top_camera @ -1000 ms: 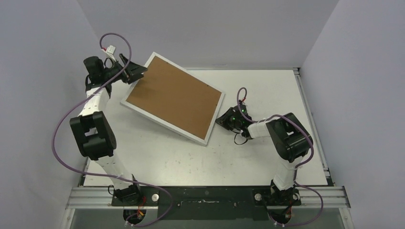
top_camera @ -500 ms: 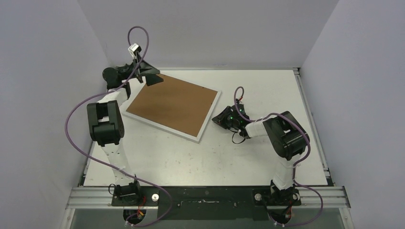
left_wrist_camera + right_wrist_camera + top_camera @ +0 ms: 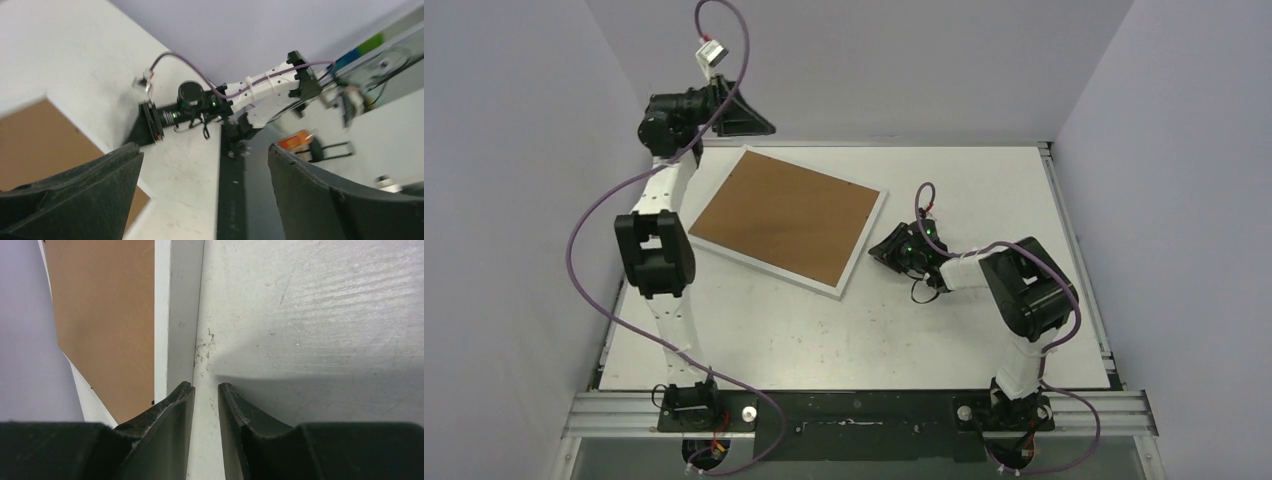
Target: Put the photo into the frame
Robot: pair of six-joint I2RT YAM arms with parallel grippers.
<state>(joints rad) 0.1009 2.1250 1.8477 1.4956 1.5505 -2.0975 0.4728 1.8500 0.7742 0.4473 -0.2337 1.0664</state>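
On the scuffed white table (image 3: 984, 180), the large thin-edged white rectangular picture frame (image 3: 786, 222) lies flat and face down, its brown backing board (image 3: 754, 200) uppermost. The sunset photo shows in no view, and I cannot tell whether it sits under that board. The frame looks stiff, light and flat, with a smooth narrow rim that offers little purchase while it lies flush. A pinch across the rim at one edge seems the surest hold.

The black two-finger right gripper (image 3: 873, 253) sits low at the frame's right-hand edge, its jaws parted by a narrow gap with nothing between them. One fingertip (image 3: 175, 405) overlaps the white rim; the other is over bare table just beside it. The black left gripper (image 3: 749, 120) hangs high beyond the frame's far left corner, spread wide, empty and well apart from it.
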